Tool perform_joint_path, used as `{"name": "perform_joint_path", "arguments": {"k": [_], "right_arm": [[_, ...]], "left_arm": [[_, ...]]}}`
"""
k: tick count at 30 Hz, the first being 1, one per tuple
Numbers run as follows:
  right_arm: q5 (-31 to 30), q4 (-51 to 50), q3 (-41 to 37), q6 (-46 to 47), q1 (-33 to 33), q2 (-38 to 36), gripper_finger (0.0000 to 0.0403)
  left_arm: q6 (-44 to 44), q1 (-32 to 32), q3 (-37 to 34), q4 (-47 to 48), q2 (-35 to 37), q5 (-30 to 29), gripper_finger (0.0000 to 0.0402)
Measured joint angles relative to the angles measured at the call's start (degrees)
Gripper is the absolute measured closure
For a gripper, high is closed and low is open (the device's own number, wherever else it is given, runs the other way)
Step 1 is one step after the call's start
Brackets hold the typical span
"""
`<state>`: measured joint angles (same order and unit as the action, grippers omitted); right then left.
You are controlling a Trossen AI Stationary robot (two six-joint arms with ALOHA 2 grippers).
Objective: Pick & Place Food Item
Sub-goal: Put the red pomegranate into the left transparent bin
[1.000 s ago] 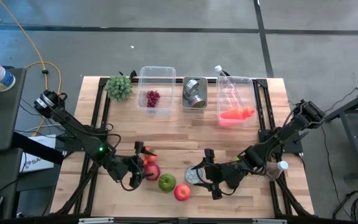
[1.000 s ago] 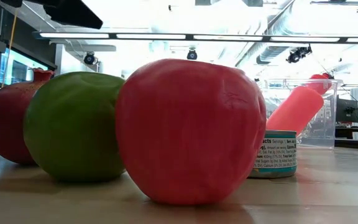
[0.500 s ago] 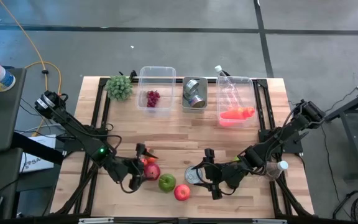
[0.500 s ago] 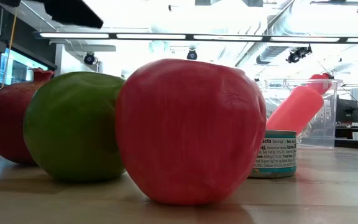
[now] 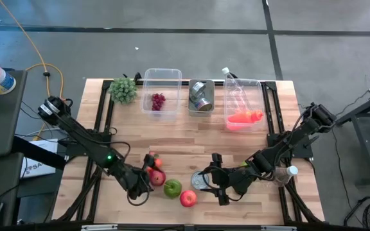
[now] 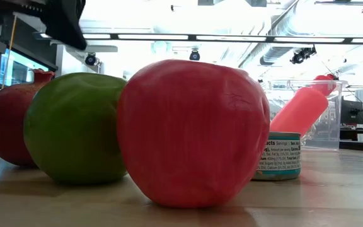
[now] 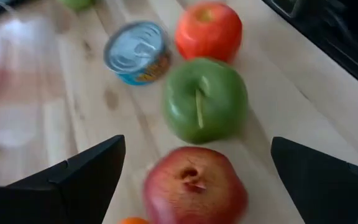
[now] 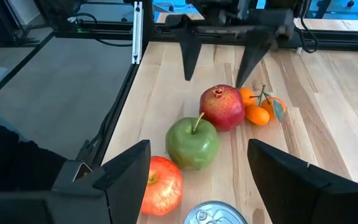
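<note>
A dark red pomegranate rests on its base on the wooden table, with small oranges just behind it. A green apple, a red apple and a tin can stand in a row toward the right. My left gripper is open and slants down over the pomegranate, one finger on either side, not touching it. In the right wrist view, my left gripper hangs just above the pomegranate. My right gripper stays open beside the can.
Three bins stand along the far edge: one with grapes, one with metal cans, one with a bottle and a red item. A green leafy bunch lies at the far left. A bottle lies at the right edge.
My left gripper has sunk toward the pomegranate and rolled at the wrist, its fingers still wide apart. The fruit and the can have stayed in place.
</note>
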<state>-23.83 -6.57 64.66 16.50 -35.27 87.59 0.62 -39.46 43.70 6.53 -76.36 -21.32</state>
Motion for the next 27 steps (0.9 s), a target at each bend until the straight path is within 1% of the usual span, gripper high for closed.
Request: {"name": "perform_joint_path", "arguments": {"k": [10,14,19,27], "right_arm": [[0.0,-0.09,0.0,0.19,0.0,0.0,0.0145],[0.0,-0.11,0.0,0.19,0.0,0.0,0.0145],[0.0,-0.13,0.0,0.19,0.0,0.02,0.0145],[0.31,-0.54,-0.11,-0.23,0.01,1.44,0.0145]], "left_arm": [[0.75,3.11,0.0,0.27,-3.91,0.41,0.0014],[0.59,4.13,0.0,0.89,-4.15,4.44,0.0014],[-0.92,4.48,0.02,2.53,-4.15,6.74,0.0014],[-1.95,5.16,-0.13,3.15,-5.53,6.51,0.0014]]}}
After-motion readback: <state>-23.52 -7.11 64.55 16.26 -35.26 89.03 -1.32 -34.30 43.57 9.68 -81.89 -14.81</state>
